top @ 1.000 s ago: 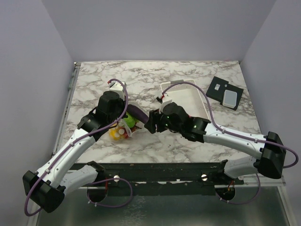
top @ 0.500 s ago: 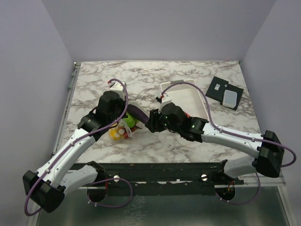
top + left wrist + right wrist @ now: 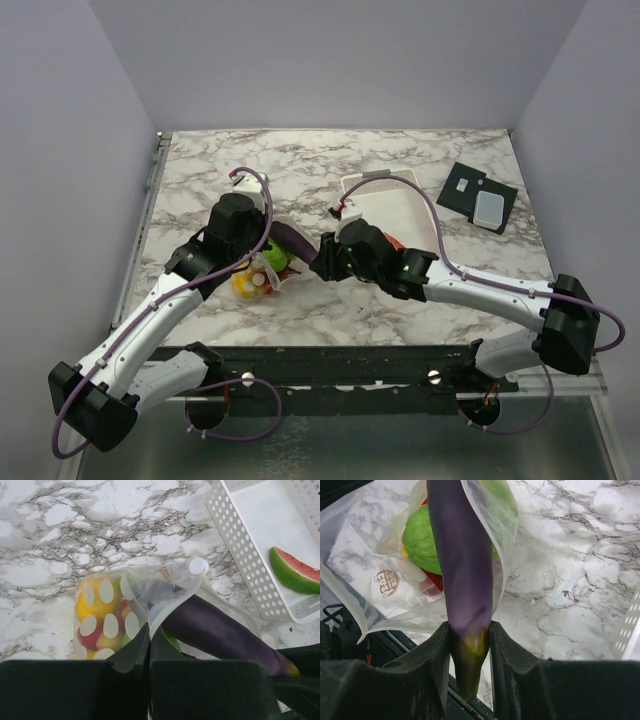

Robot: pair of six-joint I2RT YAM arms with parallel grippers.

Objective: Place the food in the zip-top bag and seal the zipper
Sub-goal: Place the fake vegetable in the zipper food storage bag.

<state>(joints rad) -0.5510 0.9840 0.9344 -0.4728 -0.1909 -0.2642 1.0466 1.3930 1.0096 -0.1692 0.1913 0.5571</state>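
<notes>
Two arms reach in from the near edge and meet over one bag (image 3: 175, 582). The left gripper (image 3: 149, 630) is closed tight, pinching the bag's mouth edge between its fingers. The right gripper (image 3: 469, 627) is part-way closed, its two fingers pressed against either side of the stem end of one eggplant (image 3: 462, 565), whose dark body runs through the mouth into the bag. Inside lie green (image 3: 422, 540), yellow (image 3: 87, 607) and red (image 3: 435, 580) pieces; their exact count cannot be told through the crinkled plastic. The bag rests on the table (image 3: 300, 165), just left of one white basket (image 3: 240, 555). One watermelon slice (image 3: 295, 570) lies in the basket. Farther right, well apart, sits one black pad (image 3: 478, 197).
</notes>
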